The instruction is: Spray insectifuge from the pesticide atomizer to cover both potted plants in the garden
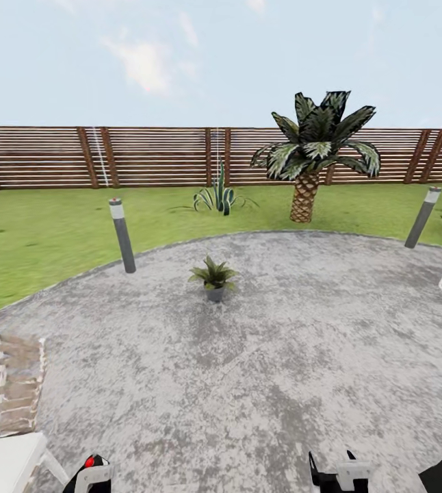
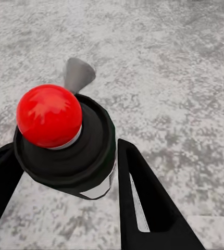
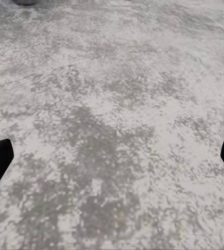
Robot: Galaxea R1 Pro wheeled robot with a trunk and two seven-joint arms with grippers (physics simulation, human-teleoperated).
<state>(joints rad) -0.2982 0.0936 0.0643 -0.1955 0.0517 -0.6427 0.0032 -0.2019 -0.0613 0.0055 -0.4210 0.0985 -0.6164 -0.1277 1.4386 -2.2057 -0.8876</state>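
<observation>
Ahead, potted plant [image 1: 214, 276] on patio [image 1: 282, 356]; left tool [image 2: 65, 172] pinching atomizer [image 2: 65, 140], right tool [image 3: 112, 156] spread.

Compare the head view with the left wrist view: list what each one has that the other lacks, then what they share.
Head view alone: one potted plant standing on the patio, a palm, the slat fence, the lawn, two bollard lights, and a wicker chair.

Left wrist view alone: a close look at the left gripper, its black fingers on either side of the pesticide atomizer, with its red cap and grey nozzle.

Both: the mottled grey patio, and the atomizer's red top.
</observation>
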